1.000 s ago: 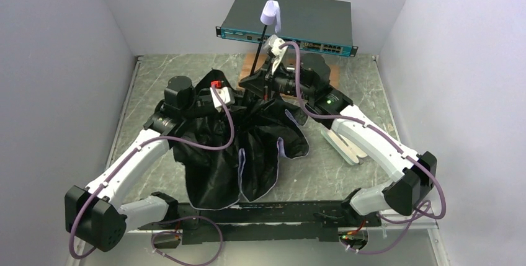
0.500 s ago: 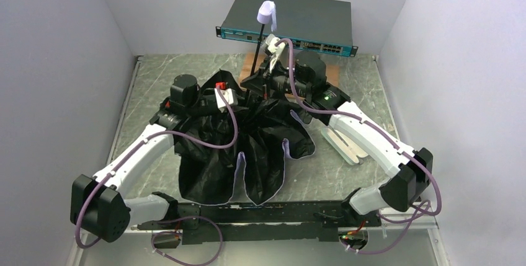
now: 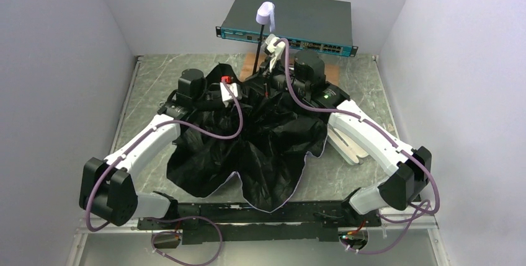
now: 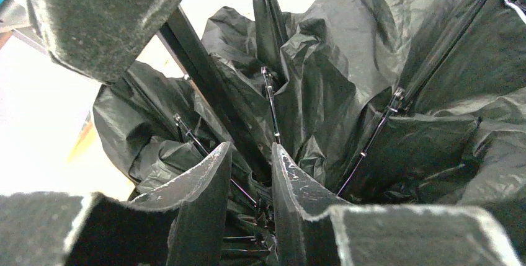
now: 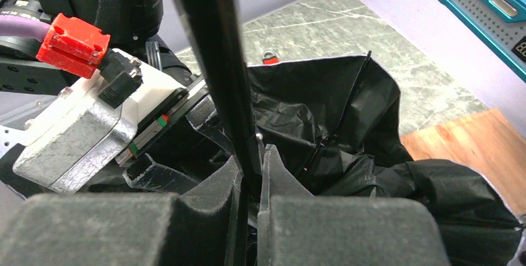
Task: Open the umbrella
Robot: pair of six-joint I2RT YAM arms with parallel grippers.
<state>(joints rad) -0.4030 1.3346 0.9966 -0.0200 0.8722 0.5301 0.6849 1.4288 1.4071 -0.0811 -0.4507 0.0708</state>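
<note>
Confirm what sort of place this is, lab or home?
Probably a robotics lab test cell: white enclosure walls, left arm and right arm on a marbled tabletop, rack network switch behind.

Robot lab bench — plain pale walls, stone-pattern table, teal network switch, 2 cabled robot arms

Top camera sits high behind the arms, looking down and forward over the whole table. Both wrist cameras peer along their own fingers, very close, into the umbrella, which all three views share.
</note>
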